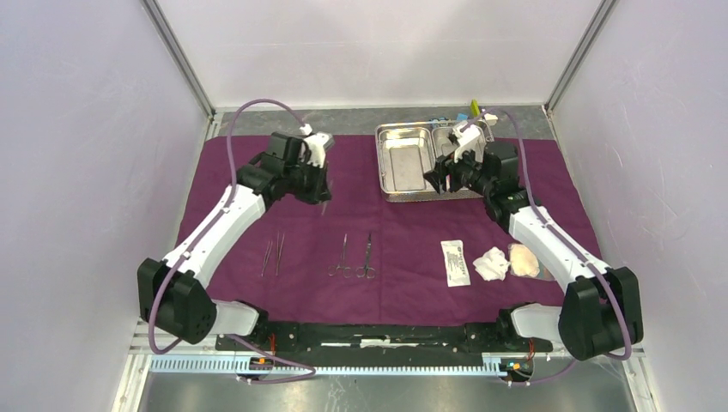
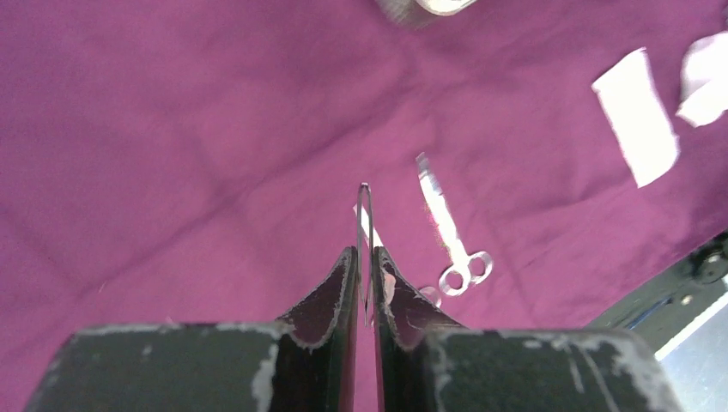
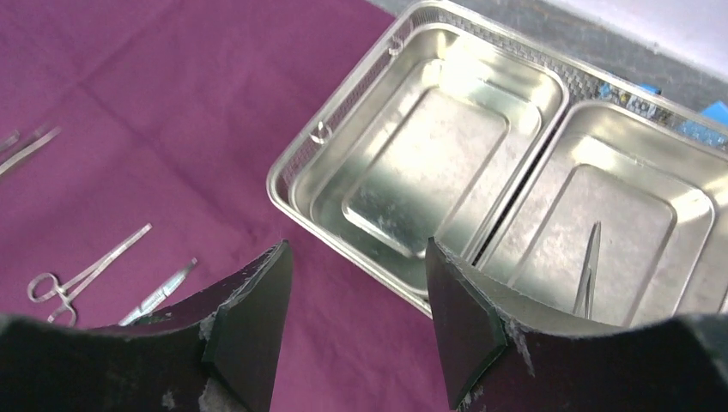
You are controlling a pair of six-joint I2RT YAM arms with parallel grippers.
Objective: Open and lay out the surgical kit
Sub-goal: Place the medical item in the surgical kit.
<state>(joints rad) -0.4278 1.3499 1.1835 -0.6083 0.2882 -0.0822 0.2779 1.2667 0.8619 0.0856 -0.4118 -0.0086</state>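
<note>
Cloth: 1. The plum-purple cloth point(image 1: 395, 223) lies spread flat over most of the desk point(image 1: 343, 120).

Tray: 1. The steel tray point(image 1: 408, 163) sits at the far centre-right on the cloth and has 2 compartments. The left compartment is bare. The right one holds 1 slim instrument point(image 3: 589, 266), lying lengthwise.

Instruments on the cloth: 4, in a near row left of centre.
- 2 tweezers point(image 1: 273, 255) lie side by side at the left.
- 2 scissor-handled instruments point(image 1: 355, 257) lie to their right, rings toward the near edge.

Near right on the cloth, from left to right:
- 1 white flat packet point(image 1: 456, 262)
- 1 crumpled white gauze pad point(image 1: 492, 263)
- 1 paler beige pad point(image 1: 524, 260), just beside the gauze pad

Left end effector point(image 2: 364, 257): its fingers are pressed together, pinching 1 thin steel piece point(image 2: 363, 202) that sticks out past the fingertips. It hangs above the cloth at far left-centre, clear of the row.

Right end effector point(image 3: 356, 247): spread wide and holding nothing. It hovers over the near edge of the tray, about at the divider.

Slim steel instruments counted: 6 in all. That is 4 on the cloth, 1 in the tray and 1 held.

Small blue blocks point(image 1: 438, 120) and a yellow-green block point(image 1: 474, 108) lie just beyond the far rim of the tray. I cannot count them.
</note>
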